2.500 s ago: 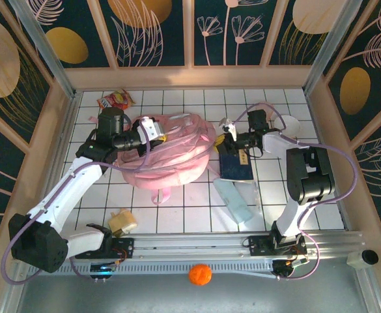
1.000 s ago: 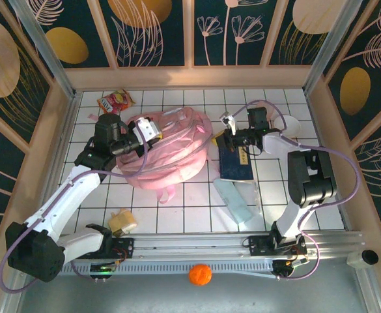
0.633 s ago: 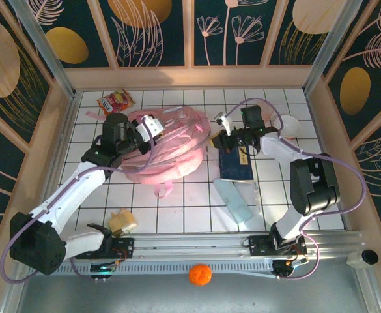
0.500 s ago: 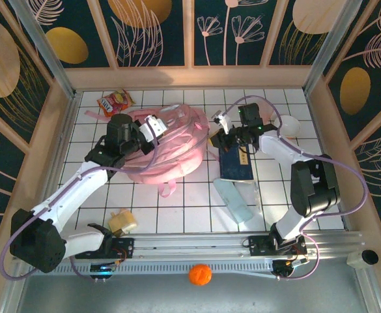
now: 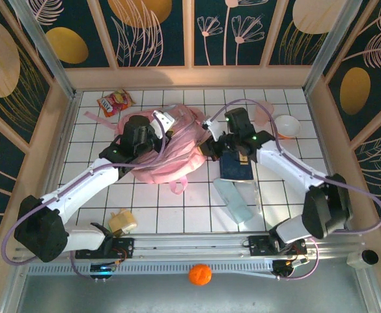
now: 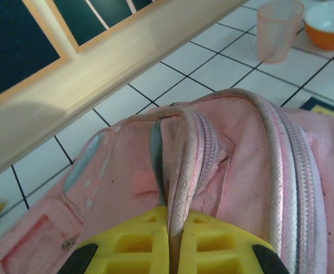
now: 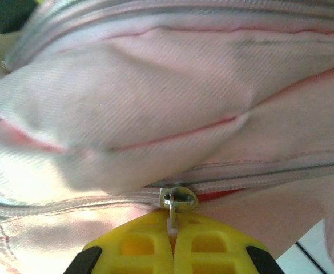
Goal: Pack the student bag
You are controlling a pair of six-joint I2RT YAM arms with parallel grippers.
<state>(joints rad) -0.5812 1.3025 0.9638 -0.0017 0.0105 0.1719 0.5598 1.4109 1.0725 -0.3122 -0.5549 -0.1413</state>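
Observation:
The student bag (image 5: 177, 153), a soft pale-pink backpack, lies on the white tiles at the middle back. My left gripper (image 5: 169, 125) is over its top; in the left wrist view the yellow fingers (image 6: 138, 242) are shut on the piped fabric edge beside the bag's zip. My right gripper (image 5: 205, 132) is at the bag's right side. In the right wrist view it (image 7: 171, 237) is shut on the metal zip pull (image 7: 170, 216) below the slider (image 7: 178, 199), tight against the bag's fabric (image 7: 155, 91).
A dark blue book (image 5: 237, 166) and a pale blue flat item (image 5: 234, 201) lie right of the bag. A pink cup (image 5: 263, 116) and an orange bowl (image 5: 286, 126) stand at the back right. A snack packet (image 5: 114, 102) is back left, a cream item (image 5: 122, 222) near the left base.
My left gripper has stayed in much the same place, and so has the bag. My right gripper has swung left from over the book onto the bag's right side.

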